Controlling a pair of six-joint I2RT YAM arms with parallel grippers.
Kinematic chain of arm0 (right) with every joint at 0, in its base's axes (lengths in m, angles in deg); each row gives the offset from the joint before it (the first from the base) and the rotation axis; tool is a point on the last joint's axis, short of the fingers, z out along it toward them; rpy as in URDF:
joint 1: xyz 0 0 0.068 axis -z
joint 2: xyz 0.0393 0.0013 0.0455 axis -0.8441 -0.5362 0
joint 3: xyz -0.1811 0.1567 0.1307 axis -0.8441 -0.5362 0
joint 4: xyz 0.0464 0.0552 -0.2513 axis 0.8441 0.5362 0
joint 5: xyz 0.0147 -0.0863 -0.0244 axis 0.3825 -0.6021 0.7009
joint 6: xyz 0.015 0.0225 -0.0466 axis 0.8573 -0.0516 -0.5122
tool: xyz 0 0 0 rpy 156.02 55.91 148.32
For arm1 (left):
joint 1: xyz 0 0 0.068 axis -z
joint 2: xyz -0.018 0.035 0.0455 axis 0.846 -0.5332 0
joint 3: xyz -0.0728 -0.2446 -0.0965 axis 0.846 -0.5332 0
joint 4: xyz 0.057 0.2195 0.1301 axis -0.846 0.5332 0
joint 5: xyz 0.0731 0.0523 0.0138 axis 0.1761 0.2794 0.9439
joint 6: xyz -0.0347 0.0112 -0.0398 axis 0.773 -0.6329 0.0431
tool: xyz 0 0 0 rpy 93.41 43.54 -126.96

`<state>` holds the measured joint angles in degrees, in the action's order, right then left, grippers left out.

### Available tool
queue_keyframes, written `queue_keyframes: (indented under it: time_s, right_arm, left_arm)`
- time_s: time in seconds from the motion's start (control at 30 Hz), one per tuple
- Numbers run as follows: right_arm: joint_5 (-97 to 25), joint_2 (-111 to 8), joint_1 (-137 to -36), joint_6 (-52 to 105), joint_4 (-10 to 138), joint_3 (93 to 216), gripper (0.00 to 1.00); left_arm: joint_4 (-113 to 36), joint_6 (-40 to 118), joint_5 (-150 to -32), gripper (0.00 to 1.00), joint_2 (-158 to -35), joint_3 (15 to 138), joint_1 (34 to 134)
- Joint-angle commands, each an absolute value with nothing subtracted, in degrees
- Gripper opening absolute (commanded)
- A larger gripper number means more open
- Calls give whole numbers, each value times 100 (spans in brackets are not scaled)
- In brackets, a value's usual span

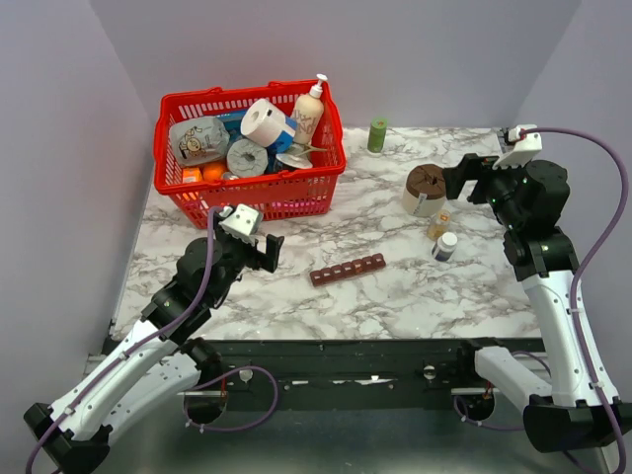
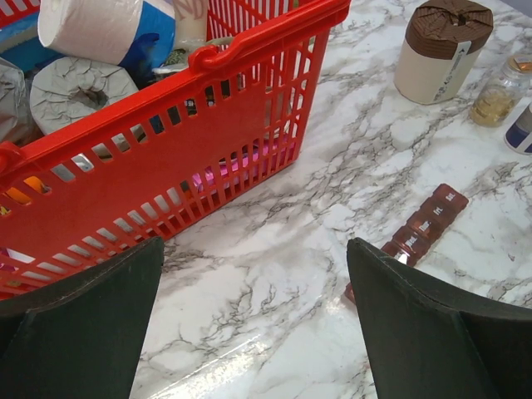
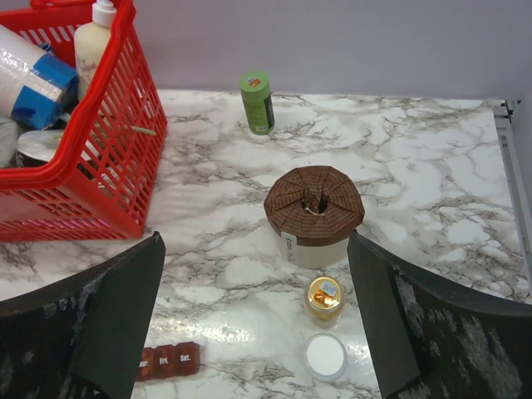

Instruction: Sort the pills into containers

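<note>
The containers, a dark red-brown pill-organizer strip (image 1: 348,269), lie flat mid-table with all lids shut; its end also shows in the left wrist view (image 2: 424,223) and the right wrist view (image 3: 170,359). A small clear bottle with a gold lid (image 1: 438,225) (image 3: 324,298) holds amber pills. A white-capped bottle (image 1: 445,246) (image 3: 325,356) stands just in front of it. My left gripper (image 1: 265,247) (image 2: 255,243) hovers open left of the strip, nothing between its fingers. My right gripper (image 1: 464,180) (image 3: 255,239) hangs open above the two bottles, empty.
A big red mesh basket (image 1: 252,188) full of toilet rolls and a lotion bottle stands at the back left, close to my left gripper. A cream paper-wrapped roll with a brown top (image 1: 425,190) sits behind the bottles. A green bottle (image 1: 377,134) stands near the back wall.
</note>
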<state>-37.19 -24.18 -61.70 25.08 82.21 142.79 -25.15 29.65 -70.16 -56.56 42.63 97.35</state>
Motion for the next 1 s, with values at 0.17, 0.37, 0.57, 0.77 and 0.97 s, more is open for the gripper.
queue_keyframes:
  time_s: [0.17,0.37,0.57,0.77,0.97]
  right_arm:
    - [-3207,-2428,-6153,2345,8113,14239,100]
    - [-1076,-2463,-6144,583,8489,14195,100]
    - [1179,-2709,-6310,-3381,10186,13792,100]
    - [538,-3271,-6759,-5854,10654,13141,100]
    - [722,-3913,-6786,-5839,10188,13079,100]
  left_arm:
    - [-2630,2886,-7195,99,-5739,4317,9715]
    - [-2770,2563,-8116,99,-5897,4221,9715]
    - [-3070,1938,-9530,98,-6442,3992,9724]
    - [-3438,726,-9876,97,-7118,3720,10171]
    - [-3632,-471,-9744,95,-8232,3675,10691]
